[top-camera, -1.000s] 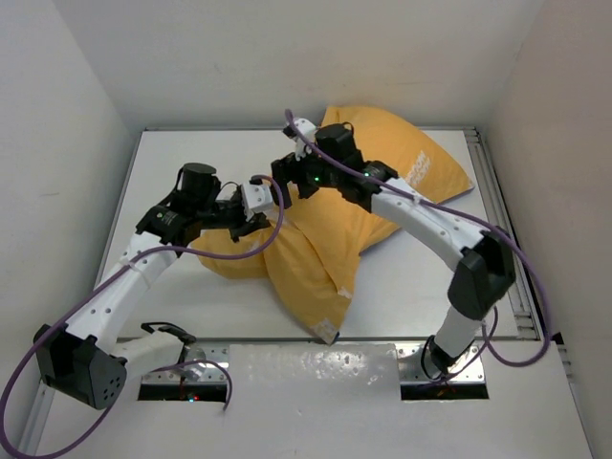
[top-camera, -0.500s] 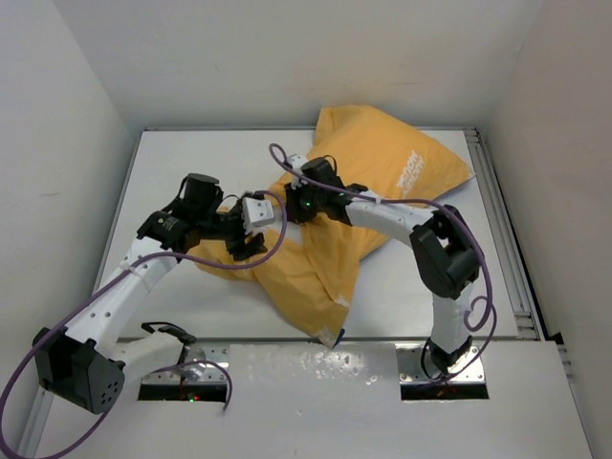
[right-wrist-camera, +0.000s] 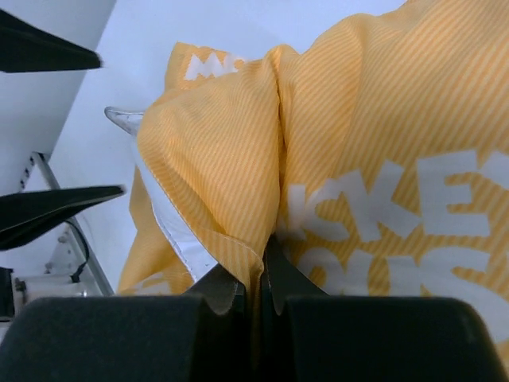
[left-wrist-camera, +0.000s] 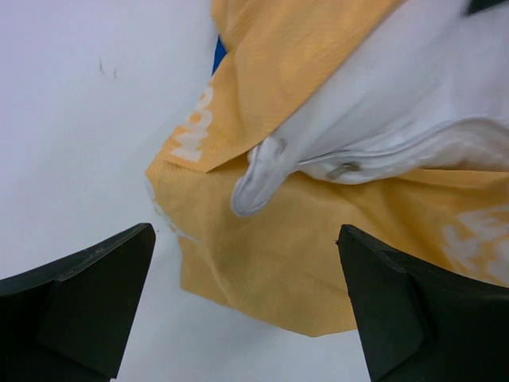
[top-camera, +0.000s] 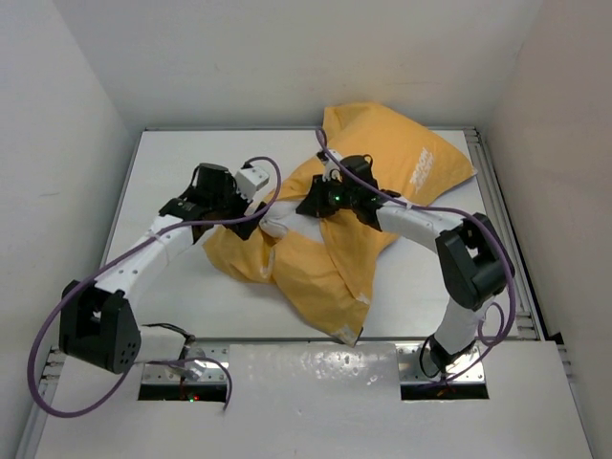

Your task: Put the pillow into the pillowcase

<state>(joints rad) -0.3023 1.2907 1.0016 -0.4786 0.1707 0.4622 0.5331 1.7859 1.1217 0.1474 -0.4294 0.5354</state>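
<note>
The orange-yellow pillowcase [top-camera: 330,263] lies crumpled across the table's middle, bulging with the pillow inside. A white corner of the case's inner side shows at its left opening. My left gripper [top-camera: 251,218] hangs open just above that corner, holding nothing. In the left wrist view the case's white inner side lies folded over the orange, with my open left gripper [left-wrist-camera: 245,235] above it. My right gripper [right-wrist-camera: 258,259] is shut on the hem of the pillowcase [right-wrist-camera: 382,119], next to the case's white inner side. From above, my right gripper [top-camera: 308,203] is at the opening.
The white table [top-camera: 172,163] is boxed in by white walls on the left, back and right. A metal rail [top-camera: 497,220] runs along its right edge. Purple cables loop off both arms. A sliver of the case's blue side [left-wrist-camera: 219,56] shows.
My left gripper has opened, let go of the fabric and drawn back left. My right gripper has come down and shut on the pillowcase hem.
</note>
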